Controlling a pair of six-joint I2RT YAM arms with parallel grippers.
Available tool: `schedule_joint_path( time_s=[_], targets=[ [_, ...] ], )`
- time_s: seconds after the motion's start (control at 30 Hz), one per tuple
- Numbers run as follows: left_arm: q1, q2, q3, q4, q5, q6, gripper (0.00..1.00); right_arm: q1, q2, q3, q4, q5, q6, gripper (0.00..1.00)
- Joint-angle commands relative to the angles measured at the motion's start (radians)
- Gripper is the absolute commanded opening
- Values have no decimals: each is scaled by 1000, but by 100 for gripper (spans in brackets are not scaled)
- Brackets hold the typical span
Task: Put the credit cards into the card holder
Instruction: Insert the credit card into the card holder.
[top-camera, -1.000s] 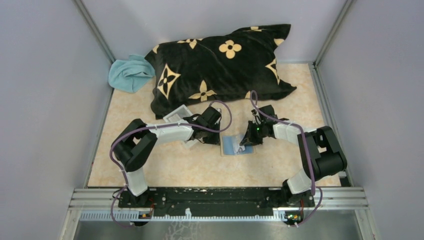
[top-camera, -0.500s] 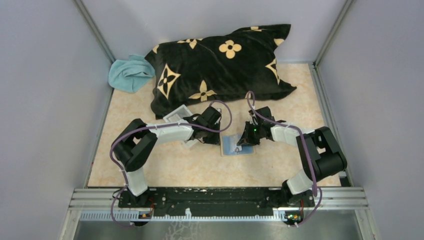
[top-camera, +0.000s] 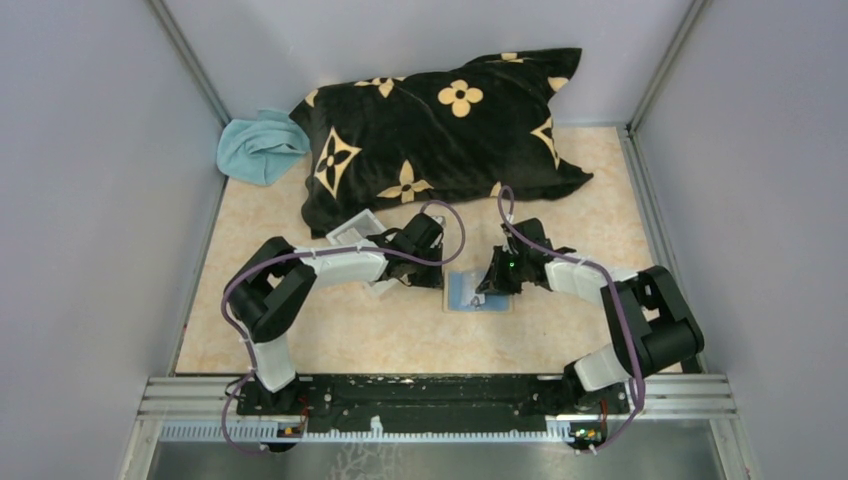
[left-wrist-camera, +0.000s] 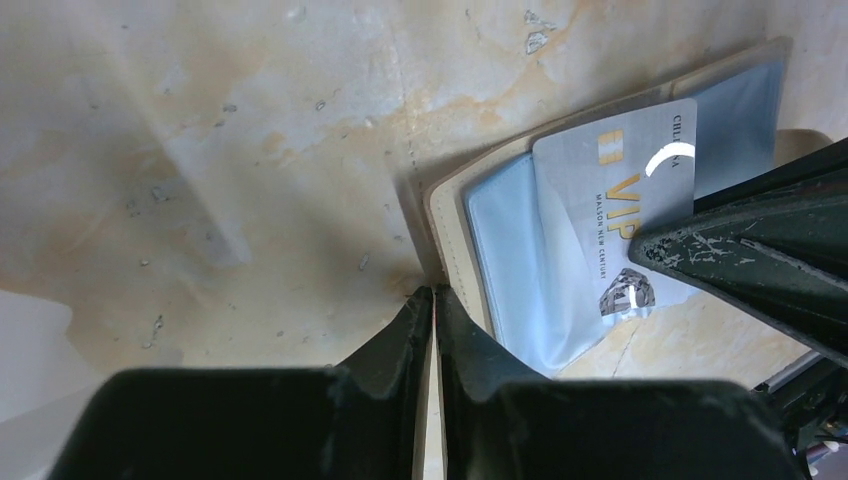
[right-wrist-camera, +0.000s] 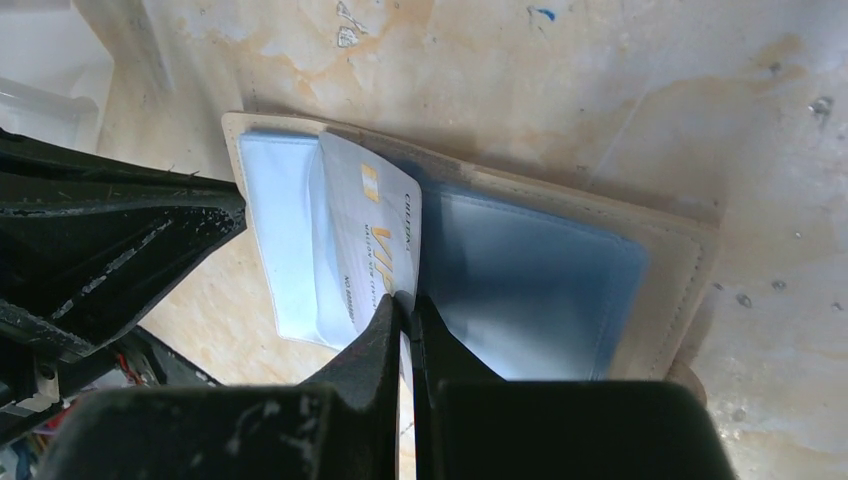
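The tan card holder (top-camera: 478, 293) lies open on the table, its pale blue-grey pockets facing up. My left gripper (left-wrist-camera: 435, 296) is shut on the holder's left edge (left-wrist-camera: 445, 215). A silver VIP credit card (right-wrist-camera: 365, 235) lies tilted across the pockets near the fold. I cannot tell if it sits in a slot. My right gripper (right-wrist-camera: 405, 302) is shut on the card's lower corner. The card (left-wrist-camera: 620, 195) and the right gripper's fingers (left-wrist-camera: 760, 250) also show in the left wrist view. In the top view the left gripper (top-camera: 437, 276) and right gripper (top-camera: 496, 281) flank the holder. No other card shows.
A clear shallow tray (top-camera: 352, 229) lies behind my left arm; its edge shows in the right wrist view (right-wrist-camera: 45, 85). A black pillow with tan flowers (top-camera: 440, 130) and a teal cloth (top-camera: 258, 147) lie at the back. Grey walls close in both sides.
My right gripper has moved a little left over the open holder with the card, and the right arm's elbow has swung outward. The left arm has not moved.
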Motion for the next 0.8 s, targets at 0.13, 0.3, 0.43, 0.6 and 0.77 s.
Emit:
schedule_joint_path(
  time_s=[0.13, 0.3, 0.43, 0.6, 0.77],
  targets=[
    [-27, 157, -88, -85, -17, 30, 14, 22, -65, -38, -145, 110, 2, 0],
    [-27, 154, -94, -84, -15, 31, 13, 21, -98, -38, -172, 135, 18, 0],
    [-27, 148, -110, -78, -12, 28, 13, 21, -122, -43, -184, 156, 34, 0],
    [-26, 143, -126, -70, -10, 27, 13, 21, -153, -51, -193, 188, 55, 0],
    [-26, 139, -139, -60, -5, 24, 13, 20, -163, -63, -193, 190, 69, 0]
  ],
)
